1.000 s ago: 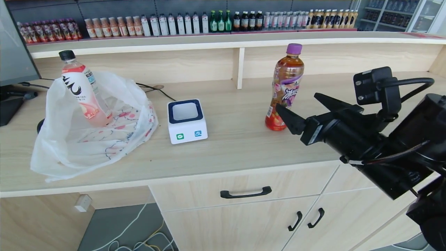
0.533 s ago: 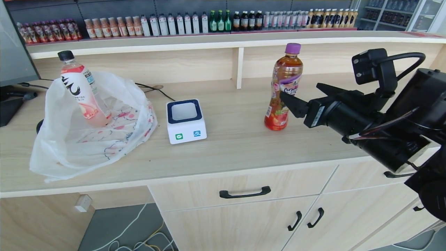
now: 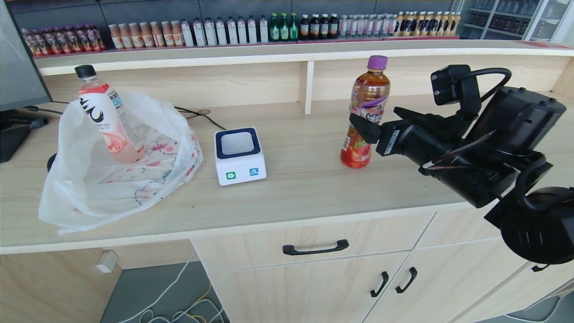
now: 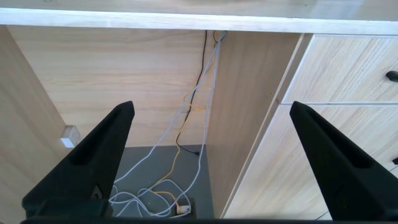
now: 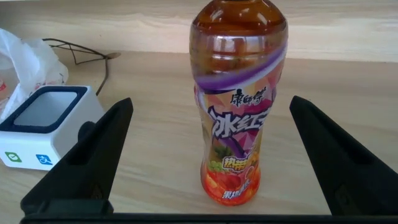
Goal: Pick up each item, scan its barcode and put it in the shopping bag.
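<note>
— Where is it?
— On the pale wooden counter (image 3: 291, 193), well apart from the white plastic shopping bag (image 3: 85, 193), the tall purple-capped tea bottle (image 3: 368, 92) is standing before my black right gripper (image 5: 211, 106), its fingers wide open.
— Tips?
— I am aiming level, at its middle.

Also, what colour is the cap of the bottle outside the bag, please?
Purple cap, clearest in head view.

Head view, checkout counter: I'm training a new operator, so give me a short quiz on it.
1. Fill in: the scanner stands between the bag and the ____.
2. True or false: the right gripper is shut on the tea bottle.
3. What stands in the bag? A) pink bottle B) scanner C) tea bottle
Key: 1 tea bottle; 2 false, it is open; 3 A.
</note>
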Robot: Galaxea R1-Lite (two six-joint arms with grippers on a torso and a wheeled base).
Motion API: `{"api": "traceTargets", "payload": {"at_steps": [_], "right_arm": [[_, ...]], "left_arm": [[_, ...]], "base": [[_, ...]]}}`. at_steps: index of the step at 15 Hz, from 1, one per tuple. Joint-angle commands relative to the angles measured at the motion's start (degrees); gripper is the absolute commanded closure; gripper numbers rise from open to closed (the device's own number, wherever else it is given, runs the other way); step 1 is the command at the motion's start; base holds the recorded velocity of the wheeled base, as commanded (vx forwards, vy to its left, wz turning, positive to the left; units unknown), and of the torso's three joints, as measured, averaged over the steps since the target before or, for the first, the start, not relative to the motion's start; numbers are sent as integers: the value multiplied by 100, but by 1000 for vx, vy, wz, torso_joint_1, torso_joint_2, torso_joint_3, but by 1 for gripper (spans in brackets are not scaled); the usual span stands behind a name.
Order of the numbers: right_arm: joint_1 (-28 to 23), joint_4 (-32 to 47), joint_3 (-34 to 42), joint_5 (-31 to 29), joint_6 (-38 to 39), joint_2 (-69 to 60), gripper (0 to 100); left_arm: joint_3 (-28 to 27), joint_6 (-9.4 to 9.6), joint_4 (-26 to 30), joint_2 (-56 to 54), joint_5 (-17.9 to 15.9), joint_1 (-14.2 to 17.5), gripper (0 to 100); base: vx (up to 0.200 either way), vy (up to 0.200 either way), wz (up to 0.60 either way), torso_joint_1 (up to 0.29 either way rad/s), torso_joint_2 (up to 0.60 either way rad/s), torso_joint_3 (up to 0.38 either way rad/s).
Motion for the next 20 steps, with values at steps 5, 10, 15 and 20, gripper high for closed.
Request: {"api": "traceTargets", "payload": {"at_steps": [5, 10, 15, 20], "right_arm": [[-116, -13, -353, 9, -15, 397, 0], [-116, -13, -362, 18, -41, 503, 0], [-212, -4, -819, -9, -121, 907, 0], [-239, 4, -1223, -9, -182, 1250, 0]], "left_arm": [[0, -1, -2, -2, 4, 1, 0], [0, -1, -2, -2, 4, 1, 0], [0, -1, -2, -2, 4, 1, 0], [0, -1, -2, -2, 4, 1, 0]], "base": [[0, 0, 0, 0, 0, 0], [0, 0, 0, 0, 0, 0], [0, 0, 0, 0, 0, 0], [0, 0, 0, 0, 0, 0]]}}
